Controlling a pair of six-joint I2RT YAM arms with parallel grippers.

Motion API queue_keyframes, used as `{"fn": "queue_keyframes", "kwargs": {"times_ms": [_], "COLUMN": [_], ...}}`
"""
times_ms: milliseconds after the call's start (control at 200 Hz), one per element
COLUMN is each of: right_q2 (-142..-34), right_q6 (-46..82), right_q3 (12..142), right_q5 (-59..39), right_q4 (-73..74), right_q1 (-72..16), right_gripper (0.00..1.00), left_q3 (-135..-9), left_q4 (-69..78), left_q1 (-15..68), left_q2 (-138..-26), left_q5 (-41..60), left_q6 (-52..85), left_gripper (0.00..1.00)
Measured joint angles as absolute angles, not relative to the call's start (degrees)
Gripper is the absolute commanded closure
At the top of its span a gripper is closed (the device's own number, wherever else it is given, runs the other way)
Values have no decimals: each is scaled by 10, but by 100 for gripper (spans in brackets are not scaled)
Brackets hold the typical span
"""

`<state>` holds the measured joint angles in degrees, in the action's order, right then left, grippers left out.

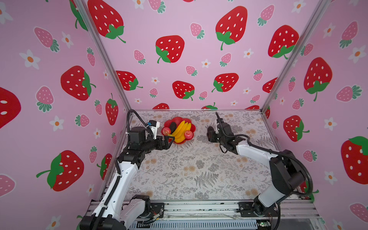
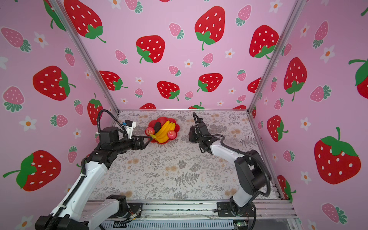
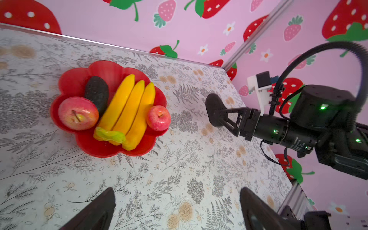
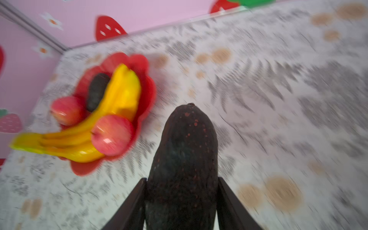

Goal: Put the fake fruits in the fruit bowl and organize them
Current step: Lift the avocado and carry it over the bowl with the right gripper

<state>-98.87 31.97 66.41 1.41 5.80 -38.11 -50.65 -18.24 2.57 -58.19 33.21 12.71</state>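
Note:
The red flower-shaped fruit bowl [image 1: 177, 120] [image 2: 162, 119] [image 3: 103, 66] [image 4: 140, 60] sits at the back of the table. In it lie a yellow banana bunch [image 1: 180, 129] [image 3: 127, 107], two red-pink apples [image 3: 78, 113] [image 3: 158, 117] and one dark bumpy oval fruit [image 1: 172, 126] [image 3: 97, 91]. My right gripper [image 4: 182, 179] [image 1: 210, 135] is shut on a second dark oval fruit [image 4: 185, 151] [image 3: 214, 107], to the right of the bowl. My left gripper [image 3: 176, 192] [image 1: 171, 140] stands open and empty high above the table, short of the bowl.
The floral table cover [image 1: 189, 169] is ringed by pink strawberry-print walls [image 1: 199, 59] with metal corner posts [image 1: 278, 79]. A metal rail [image 1: 199, 208] runs along the front edge. The right wrist view is motion-blurred.

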Motion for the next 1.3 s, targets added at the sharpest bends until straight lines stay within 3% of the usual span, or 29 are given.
{"fn": "queue_keyframes", "kwargs": {"times_ms": [300, 575, 1301], "right_q2": [-1310, -1489, -1508], "right_q6": [273, 298, 344], "right_q3": [1082, 1249, 1293], "right_q5": [-126, -140, -93], "right_q4": [118, 149, 93], "right_q1": [-392, -408, -429], "right_gripper": [47, 45, 38], "left_q3": [-501, -492, -485], "left_q4": [-173, -163, -148], "left_q1": [-9, -21, -32], "left_q2": [-582, -585, -582], "left_q5": [330, 330, 335], "left_q6": [139, 151, 166], "left_gripper": [1, 1, 1]}}
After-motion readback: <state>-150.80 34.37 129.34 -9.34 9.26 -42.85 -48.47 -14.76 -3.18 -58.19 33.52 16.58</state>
